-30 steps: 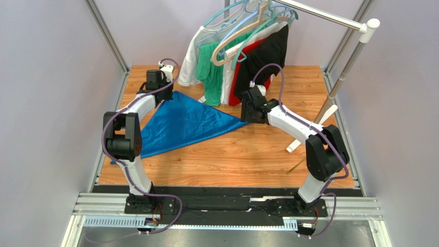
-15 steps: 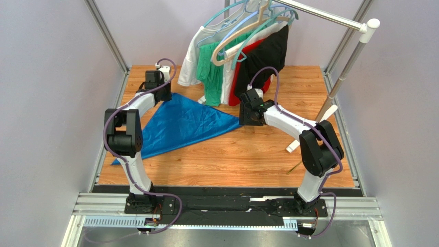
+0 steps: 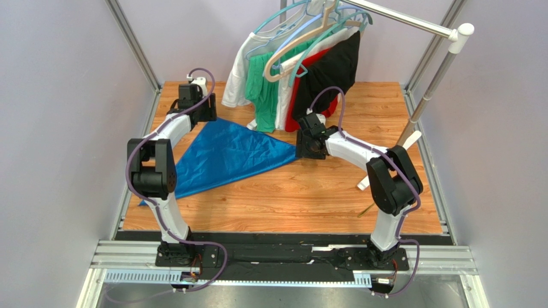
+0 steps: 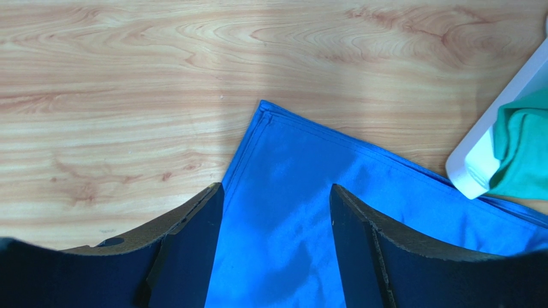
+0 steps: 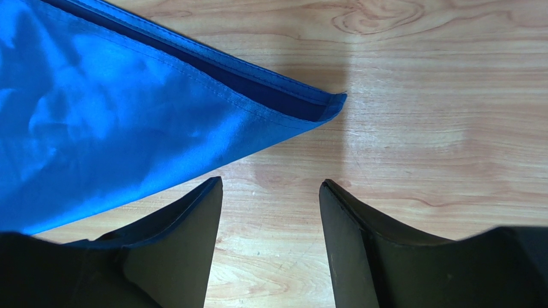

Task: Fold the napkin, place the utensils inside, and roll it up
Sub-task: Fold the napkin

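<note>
Napkin (image 3: 225,157) lies flat on the counter (image 3: 309,192) as a folded triangle, left of centre, long point toward the right. My right hand (image 5: 270,186) is at that point: fingers apart over bare wood, doubled tip just ahead of them, nothing gripped. Farther back, left hand (image 4: 276,192) is over the far corner, fingers apart, blue cloth showing between them. Hanging clothes (image 3: 289,70) behind.

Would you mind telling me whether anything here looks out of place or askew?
Yes: the hanging garments droop over the far side of the table, and the white end of the clothes rack's foot, with green cloth beside it, overlaps the napkin edge in the left wrist view. The napkin itself lies in a flat folded triangle.
</note>
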